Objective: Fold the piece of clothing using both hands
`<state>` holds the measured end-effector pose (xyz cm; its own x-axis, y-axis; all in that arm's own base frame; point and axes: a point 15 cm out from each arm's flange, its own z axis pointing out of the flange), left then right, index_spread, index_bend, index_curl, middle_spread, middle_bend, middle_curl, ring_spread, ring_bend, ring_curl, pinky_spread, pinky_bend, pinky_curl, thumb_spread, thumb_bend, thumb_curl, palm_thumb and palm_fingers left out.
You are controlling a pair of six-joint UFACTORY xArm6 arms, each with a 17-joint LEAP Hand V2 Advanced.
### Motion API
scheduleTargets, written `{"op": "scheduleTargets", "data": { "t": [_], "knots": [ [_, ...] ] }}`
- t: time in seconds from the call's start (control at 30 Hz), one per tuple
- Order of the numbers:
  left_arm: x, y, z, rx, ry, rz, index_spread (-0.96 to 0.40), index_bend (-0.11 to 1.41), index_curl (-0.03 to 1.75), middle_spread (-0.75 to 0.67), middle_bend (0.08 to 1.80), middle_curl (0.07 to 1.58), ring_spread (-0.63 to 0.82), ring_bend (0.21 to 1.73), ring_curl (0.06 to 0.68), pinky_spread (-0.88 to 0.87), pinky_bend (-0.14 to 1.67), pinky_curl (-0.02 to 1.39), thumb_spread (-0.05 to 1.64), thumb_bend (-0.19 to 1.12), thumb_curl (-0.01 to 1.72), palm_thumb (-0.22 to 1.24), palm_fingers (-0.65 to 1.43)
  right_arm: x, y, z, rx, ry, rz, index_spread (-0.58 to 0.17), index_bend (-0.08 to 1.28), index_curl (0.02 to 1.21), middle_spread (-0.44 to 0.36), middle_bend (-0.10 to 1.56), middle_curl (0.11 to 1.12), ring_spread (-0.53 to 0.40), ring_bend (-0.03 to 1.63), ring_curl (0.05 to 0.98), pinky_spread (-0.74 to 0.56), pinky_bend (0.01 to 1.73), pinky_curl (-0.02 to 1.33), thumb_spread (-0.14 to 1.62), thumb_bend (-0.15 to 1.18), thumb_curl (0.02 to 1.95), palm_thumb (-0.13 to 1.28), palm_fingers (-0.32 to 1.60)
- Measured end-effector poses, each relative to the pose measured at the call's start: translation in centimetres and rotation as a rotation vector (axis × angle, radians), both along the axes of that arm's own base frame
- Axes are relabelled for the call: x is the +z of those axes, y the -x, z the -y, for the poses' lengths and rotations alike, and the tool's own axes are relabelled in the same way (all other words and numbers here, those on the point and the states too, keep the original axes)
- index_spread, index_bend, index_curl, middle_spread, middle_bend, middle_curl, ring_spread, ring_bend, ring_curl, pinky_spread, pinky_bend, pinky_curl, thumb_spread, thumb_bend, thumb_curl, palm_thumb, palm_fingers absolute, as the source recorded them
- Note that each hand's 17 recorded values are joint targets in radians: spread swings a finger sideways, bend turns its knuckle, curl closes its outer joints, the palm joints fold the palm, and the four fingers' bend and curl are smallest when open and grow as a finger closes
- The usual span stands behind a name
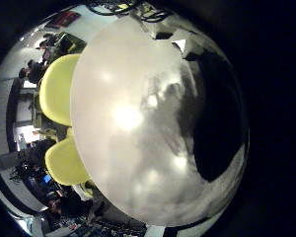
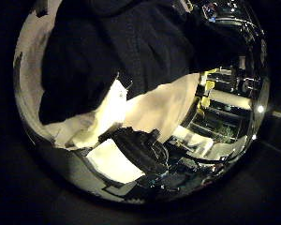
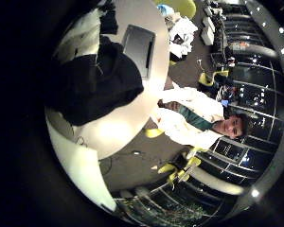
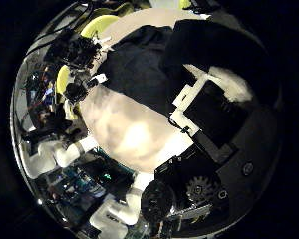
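A dark garment (image 3: 95, 80) lies bunched on a round pale table (image 3: 133, 113). My right hand (image 4: 204, 110) hangs well above the table. Its fingers are closed on the garment, holding it. My left hand (image 2: 140, 150) is low and close to the cloth. The garment (image 2: 112, 56) fills much of its thumb side view, with a pale fold (image 2: 89, 127) beside bare tabletop (image 2: 164, 103). In the left little finger side view the garment (image 1: 215, 138) covers one side of the table (image 1: 128, 118).
A flat grey item (image 3: 137, 47) lies on the table beside the garment. Yellow chairs (image 1: 59, 84) stand just off the table's edge. Shelves and equipment (image 4: 50, 80) ring the room beyond.
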<state>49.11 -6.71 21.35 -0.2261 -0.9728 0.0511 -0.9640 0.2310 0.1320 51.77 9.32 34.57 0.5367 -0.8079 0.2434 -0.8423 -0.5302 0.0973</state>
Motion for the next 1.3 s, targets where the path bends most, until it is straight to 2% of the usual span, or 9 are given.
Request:
{"op": "scheduleTargets", "data": {
  "t": [0.27, 0.57, 0.73, 0.83, 0.87, 0.9, 0.97, 1.1, 1.3],
  "knots": [
    [5.0, 1.9, -6.4, 0.076, 0.061, 0.019, -0.19, 0.29, 0.56, -0.13, 0.38, 0.46, 0.01, 0.60, 0.178, 0.20, 0.15, 0.28, 1.32, 0.00, 0.34, 0.51, 0.47, -4.0, -1.0, -9.4, 0.128, 0.012, 0.005, -0.325, 1.02, 0.90, -0.166, 1.26, 0.86, -0.232, 1.37, 0.761, -0.18, 1.25, 0.97, 0.99, -0.01, 0.82, 1.08, 1.05],
    [5.6, 4.5, -9.7, 0.135, 0.115, -0.006, -0.23, 0.33, 0.64, -0.21, 0.50, 0.56, -0.10, 0.67, 0.208, 0.15, 0.19, 0.26, 1.30, -0.01, 0.38, 0.52, 0.45, -10.5, -1.9, -15.9, 0.243, 0.006, 0.004, -0.316, 0.99, 0.89, -0.163, 1.24, 0.86, -0.231, 1.36, 0.764, -0.20, 1.22, 0.99, 0.98, -0.03, 0.82, 1.01, 1.05],
    [5.6, 5.2, -10.2, 0.147, 0.115, -0.005, -0.24, 0.34, 0.67, -0.23, 0.51, 0.60, -0.12, 0.70, 0.221, 0.15, 0.20, 0.26, 1.30, -0.01, 0.40, 0.52, 0.43, -11.2, -2.1, -16.9, 0.255, -0.009, 0.010, -0.364, 0.67, 0.84, -0.184, 1.13, 0.81, -0.243, 1.36, 0.728, -0.30, 1.16, 0.91, 1.01, -0.04, 0.77, 0.86, 0.82],
    [5.5, 5.5, -10.2, 0.150, 0.115, -0.009, -0.25, 0.35, 0.69, -0.23, 0.51, 0.62, -0.13, 0.71, 0.227, 0.14, 0.20, 0.27, 1.31, -0.01, 0.41, 0.53, 0.43, -10.5, -3.3, -17.2, 0.258, -0.039, 0.059, -0.378, 0.35, 0.75, -0.219, 0.93, 0.75, -0.279, 1.36, 0.705, -0.39, 1.13, 0.86, 1.03, -0.03, 0.72, 0.82, 0.34],
    [5.5, 5.7, -10.2, 0.150, 0.115, -0.011, -0.25, 0.35, 0.70, -0.23, 0.52, 0.62, -0.13, 0.71, 0.227, 0.14, 0.20, 0.27, 1.31, -0.01, 0.41, 0.53, 0.43, -10.1, -3.9, -17.4, 0.262, -0.053, 0.084, -0.384, 0.33, 0.74, -0.225, 0.92, 0.74, -0.282, 1.36, 0.702, -0.39, 1.13, 0.86, 1.03, -0.03, 0.72, 0.82, 0.34],
    [5.4, 5.9, -10.3, 0.153, 0.115, -0.014, -0.25, 0.35, 0.71, -0.24, 0.52, 0.63, -0.13, 0.71, 0.230, 0.14, 0.21, 0.27, 1.31, -0.01, 0.41, 0.53, 0.42, -9.4, -4.3, -17.5, 0.265, -0.065, 0.107, -0.390, 0.26, 0.68, -0.231, 0.79, 0.69, -0.283, 1.31, 0.673, -0.34, 1.08, 0.83, 1.04, -0.03, 0.70, 0.80, 0.12],
    [5.3, 6.1, -10.4, 0.155, 0.115, -0.016, -0.25, 0.35, 0.71, -0.24, 0.52, 0.64, -0.13, 0.72, 0.232, 0.14, 0.21, 0.28, 1.30, -0.01, 0.42, 0.53, 0.42, -7.4, -5.0, -17.3, 0.264, -0.086, 0.152, -0.407, 0.22, 0.61, -0.186, 0.63, 0.62, -0.261, 1.22, 0.636, -0.24, 1.02, 0.81, 1.04, -0.03, 0.68, 0.78, -0.04],
    [5.2, 6.3, -10.2, 0.159, 0.118, -0.020, -0.26, 0.35, 0.74, -0.24, 0.52, 0.67, -0.14, 0.73, 0.239, 0.13, 0.22, 0.28, 1.31, -0.01, 0.42, 0.53, 0.41, -3.4, -5.7, -16.6, 0.251, -0.139, 0.222, -0.423, 0.17, 0.51, -0.112, 0.43, 0.51, -0.163, 0.97, 0.518, -0.01, 0.94, 0.73, 1.05, -0.03, 0.63, 0.73, -0.11],
    [5.0, 6.7, -10.0, 0.162, 0.119, -0.025, -0.26, 0.35, 0.77, -0.25, 0.52, 0.70, -0.14, 0.74, 0.247, 0.12, 0.23, 0.29, 1.31, -0.01, 0.43, 0.54, 0.39, 3.9, -5.6, -17.1, 0.263, -0.296, 0.327, -0.426, 0.14, 0.42, -0.065, 0.31, 0.43, -0.056, 0.80, 0.425, 0.22, 0.81, 0.63, 1.07, -0.01, 0.62, 0.76, -0.07]
  ]
}}
